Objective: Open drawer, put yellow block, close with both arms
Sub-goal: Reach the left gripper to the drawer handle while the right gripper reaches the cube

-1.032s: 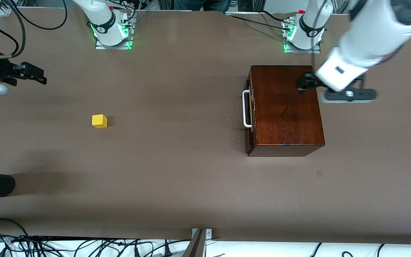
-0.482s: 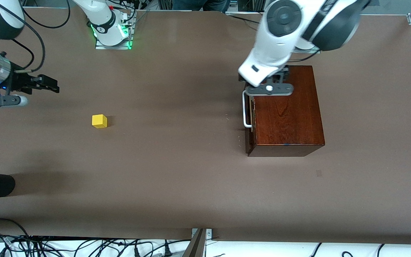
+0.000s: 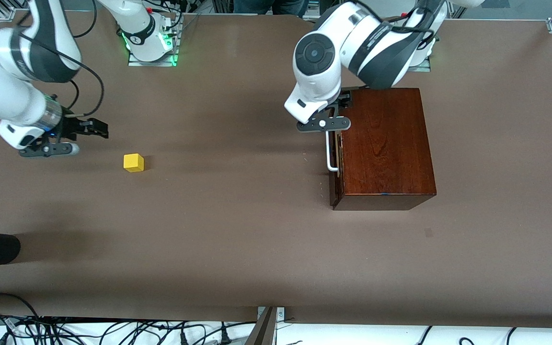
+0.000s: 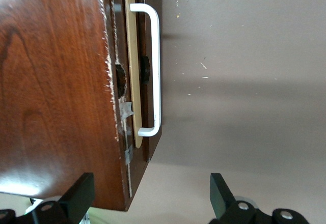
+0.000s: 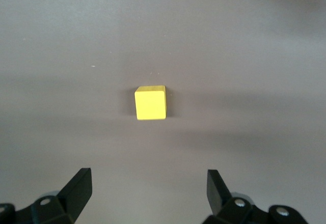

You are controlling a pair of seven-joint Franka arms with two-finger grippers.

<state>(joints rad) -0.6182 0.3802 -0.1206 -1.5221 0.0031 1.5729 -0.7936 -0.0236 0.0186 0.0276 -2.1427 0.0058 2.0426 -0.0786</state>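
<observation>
You have a flat brown worktop [image 3: 237, 230], matte, w/ broad bare area between the two task items. The wooden box [image 3: 384, 143] sits toward the left arm's end; its drawer [image 3: 334, 158] is shut, white handle [image 3: 329, 146] facing the right arm's end. The yellow block [image 3: 133, 162] lies well apart from it, toward the right arm's end, free on all sides. Left pincer [image 4: 150, 196] hangs over the drawer-front edge of the box, fingers [image 4: 81, 193] spread wide, holding nothing. Right pincer [image 5: 147, 191] hangs near the block, spread wide, empty. Cables [image 3: 113, 330] run along the worktop edge nearest the front camera.
</observation>
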